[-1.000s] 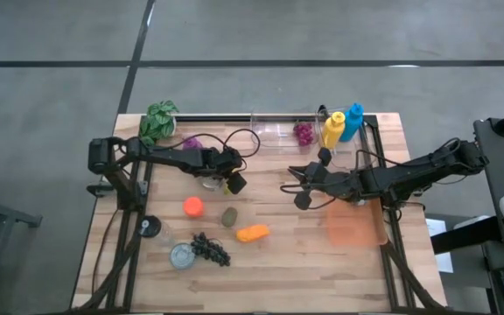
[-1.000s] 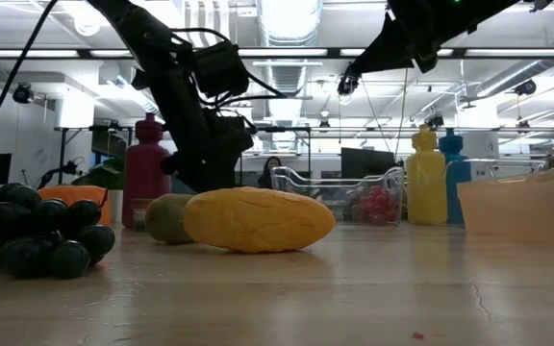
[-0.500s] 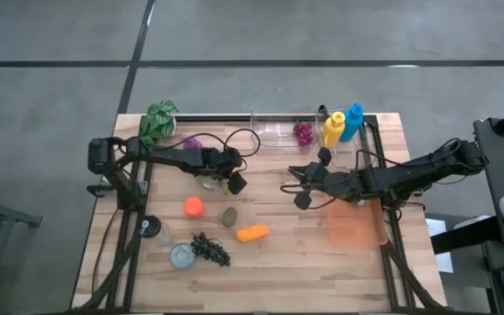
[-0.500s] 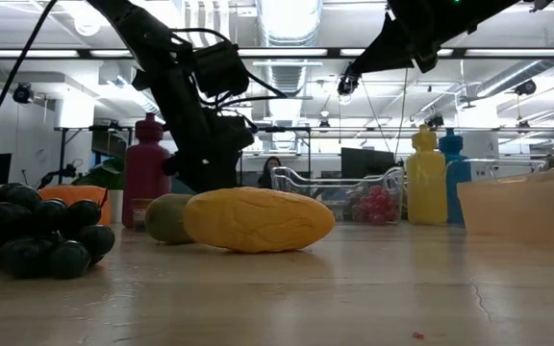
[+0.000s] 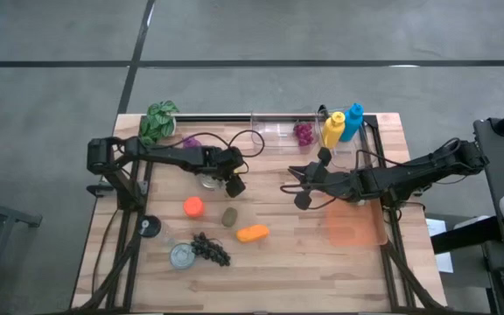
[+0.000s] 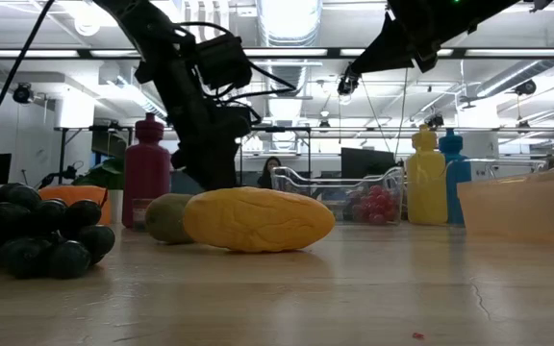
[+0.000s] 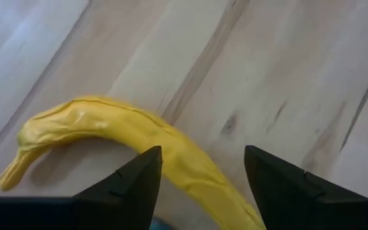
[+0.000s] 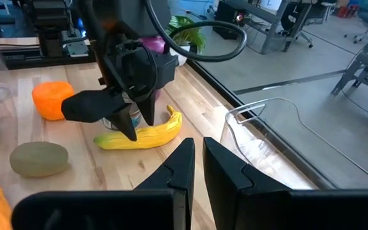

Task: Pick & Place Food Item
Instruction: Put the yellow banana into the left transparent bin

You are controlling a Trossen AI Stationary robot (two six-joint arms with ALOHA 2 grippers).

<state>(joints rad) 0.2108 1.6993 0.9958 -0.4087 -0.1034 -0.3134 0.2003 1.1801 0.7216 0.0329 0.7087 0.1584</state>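
A yellow banana lies flat on the wooden table, left of centre and toward the far side. My left gripper hangs over it, pointing steeply down and open, with one finger on each side of the banana's middle. In the high view the gripper hides the banana. My right gripper waits shut above the table's middle, pointing toward the left arm, with nothing in it. My left gripper comes at the banana from above, its fingers standing across the banana's middle, one on each side. The banana rests on the table. Whether the fingers touch it I cannot tell.
Near the left gripper lie an orange fruit, a kiwi, an orange oblong piece and dark grapes. A clear tray and two bottles stand along the far edge. An orange bin sits at the right.
My left gripper has rolled a little about its own pointing line while staying over the banana. The banana and my right arm have kept still.
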